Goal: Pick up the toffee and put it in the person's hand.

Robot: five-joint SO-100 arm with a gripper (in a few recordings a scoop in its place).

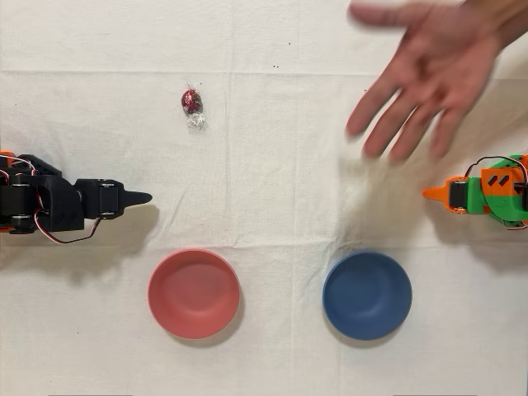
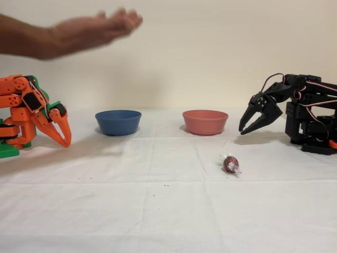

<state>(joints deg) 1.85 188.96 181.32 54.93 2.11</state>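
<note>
The toffee (image 1: 191,101), a small magenta-red foil sweet with clear twisted ends, lies on the white cloth; in the fixed view the toffee (image 2: 230,164) sits in front of the red bowl. My black gripper (image 1: 145,198) rests at the left edge of the overhead view, well short of the sweet, fingertips together and holding nothing. In the fixed view my gripper (image 2: 245,132) hangs tip-down at the right, above and behind the sweet. The person's hand (image 1: 429,74), blurred and with spread fingers, hovers at the top right; in the fixed view the person's hand (image 2: 95,29) is raised high at the left.
A red bowl (image 1: 194,293) and a blue bowl (image 1: 367,294) stand near the front edge in the overhead view. The idle orange arm (image 1: 487,194) sits at the right edge, below the hand. White cloth covers the table.
</note>
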